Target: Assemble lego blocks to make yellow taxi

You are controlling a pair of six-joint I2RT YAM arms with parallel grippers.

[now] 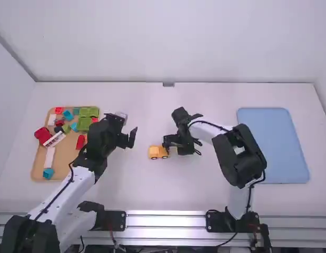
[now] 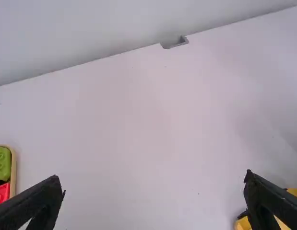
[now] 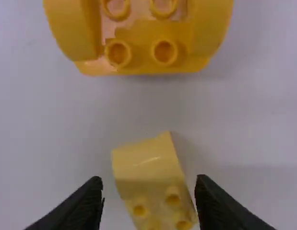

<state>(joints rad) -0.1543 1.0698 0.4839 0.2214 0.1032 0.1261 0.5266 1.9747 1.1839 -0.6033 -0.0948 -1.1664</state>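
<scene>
Open at left fingers; open round yellow block at right fingers, lower centre. Likely light, stiff: pinch sides!

In the high view we look forward and down from above and behind the left arm and right arm, far enough back to take in the table from tray to board, with the wall beyond. From the left wrist we look across the table towards the wall at a slant, at middle range. From the right wrist we look steeply down, very near the car and a block. The high and left wrist views share the notch and the tray's edge; all three share the car.
</scene>
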